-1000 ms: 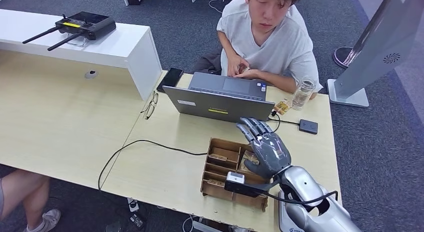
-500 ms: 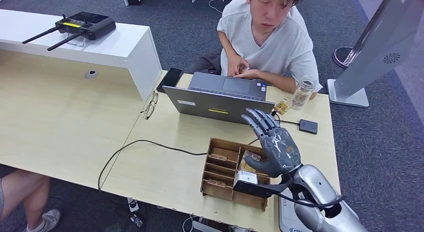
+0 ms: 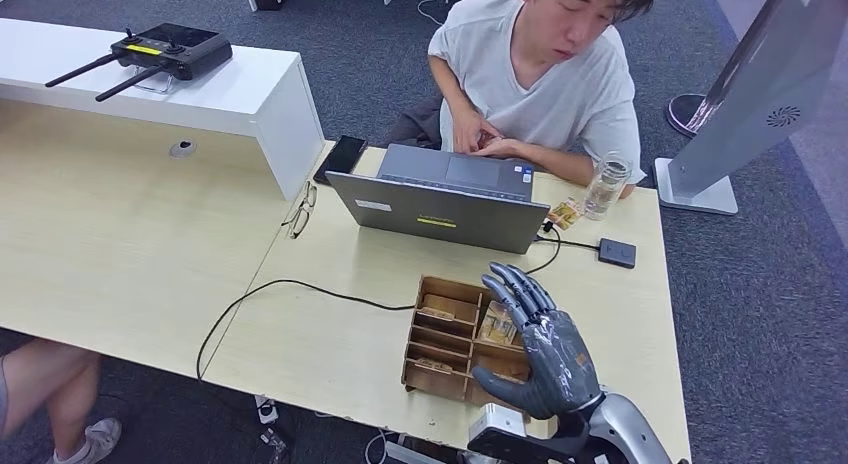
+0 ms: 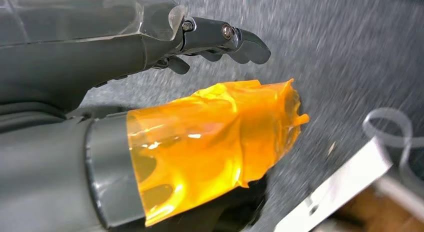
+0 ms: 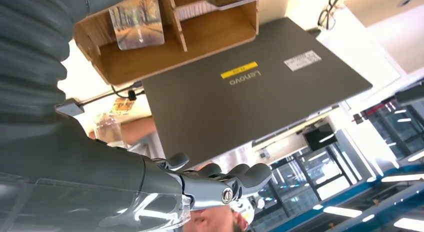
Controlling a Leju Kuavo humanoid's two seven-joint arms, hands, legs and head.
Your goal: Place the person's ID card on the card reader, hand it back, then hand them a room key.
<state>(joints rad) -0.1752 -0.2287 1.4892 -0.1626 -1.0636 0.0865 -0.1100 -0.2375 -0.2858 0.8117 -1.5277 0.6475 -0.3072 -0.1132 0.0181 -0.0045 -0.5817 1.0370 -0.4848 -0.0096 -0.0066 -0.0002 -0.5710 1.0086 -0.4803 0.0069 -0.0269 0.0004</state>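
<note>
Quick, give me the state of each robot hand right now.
Left robot hand: open, holding nothing, hanging over grey carpet.
Right robot hand: open, fingers spread above the wooden organizer, holding nothing.

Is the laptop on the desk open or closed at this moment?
Open. In the head view the laptop has its lid raised, back toward the robot, keyboard facing the person.

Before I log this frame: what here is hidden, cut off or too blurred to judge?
- Head view: the right hand covers the near right part of the wooden tray; what lies there is hidden.
- Head view: the person's hands sit behind the laptop; whether they hold a card is too small to tell.
- Left wrist view: the left hand is over blurred carpet; orange tape wraps its thumb.
</note>
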